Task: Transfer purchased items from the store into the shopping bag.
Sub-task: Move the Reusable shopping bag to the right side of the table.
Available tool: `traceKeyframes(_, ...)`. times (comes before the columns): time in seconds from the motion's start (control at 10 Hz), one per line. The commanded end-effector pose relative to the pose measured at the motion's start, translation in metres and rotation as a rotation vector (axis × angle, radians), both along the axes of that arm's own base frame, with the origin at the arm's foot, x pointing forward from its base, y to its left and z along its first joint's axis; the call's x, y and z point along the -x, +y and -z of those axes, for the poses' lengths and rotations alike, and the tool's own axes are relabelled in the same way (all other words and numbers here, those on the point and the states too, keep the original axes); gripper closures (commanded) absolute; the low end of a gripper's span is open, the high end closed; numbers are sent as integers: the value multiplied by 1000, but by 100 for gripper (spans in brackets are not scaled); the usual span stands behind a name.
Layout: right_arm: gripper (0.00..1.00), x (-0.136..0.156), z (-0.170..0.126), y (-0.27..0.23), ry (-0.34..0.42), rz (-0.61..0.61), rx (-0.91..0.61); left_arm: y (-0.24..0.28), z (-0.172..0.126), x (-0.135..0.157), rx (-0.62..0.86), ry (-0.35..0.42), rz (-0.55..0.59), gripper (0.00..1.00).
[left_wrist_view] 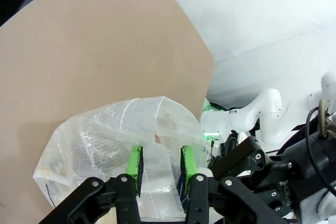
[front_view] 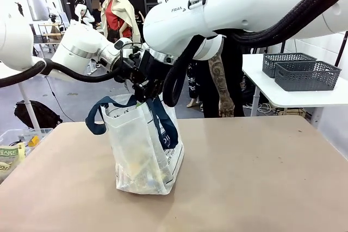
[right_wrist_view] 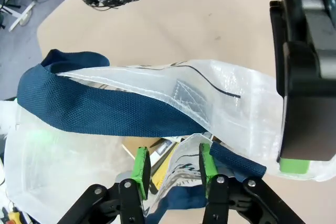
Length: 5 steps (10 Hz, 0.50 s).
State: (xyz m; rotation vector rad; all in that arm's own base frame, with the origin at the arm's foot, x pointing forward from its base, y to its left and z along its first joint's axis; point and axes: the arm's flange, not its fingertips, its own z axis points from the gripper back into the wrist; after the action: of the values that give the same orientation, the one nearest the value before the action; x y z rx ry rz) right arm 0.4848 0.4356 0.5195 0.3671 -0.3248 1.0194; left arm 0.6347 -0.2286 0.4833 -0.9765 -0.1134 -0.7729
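The shopping bag (front_view: 144, 150) stands upright mid-table, translucent white with navy handles (front_view: 97, 117). Purchased items (front_view: 138, 162) show through its wall as yellowish and dark shapes, and flat yellow-brown ones (right_wrist_view: 160, 162) lie inside. Both grippers hover at the bag's mouth. My left gripper (front_view: 133, 80) (left_wrist_view: 161, 168) is open, its green pads (left_wrist_view: 135, 169) apart over the bag's wall (left_wrist_view: 105, 145). My right gripper (front_view: 154, 88) (right_wrist_view: 174, 164) is open too, with the bag's rim and a navy strap (right_wrist_view: 105, 111) lying loose between its pads. Two dark grey lattice baskets (front_view: 305, 75) stand far right; which one is the store I cannot tell.
A person (front_view: 222, 82) stands behind the table's far edge. The baskets sit on a white side table (front_view: 293, 97) at the right. A clear bin with packets (front_view: 13, 150) sits at the left edge. Bare brown tabletop (front_view: 255, 177) stretches right of the bag.
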Motion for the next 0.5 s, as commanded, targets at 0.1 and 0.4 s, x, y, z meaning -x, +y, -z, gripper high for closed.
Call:
traceKeyframes(0.1,44,-4,0,8,-4,-14,17,0,-5,-3,54,-20,19,60)
traceKeyframes(0.4,69,-4,1,9,-4,-4,31,-1,-3,-4,36,-4,18,60)
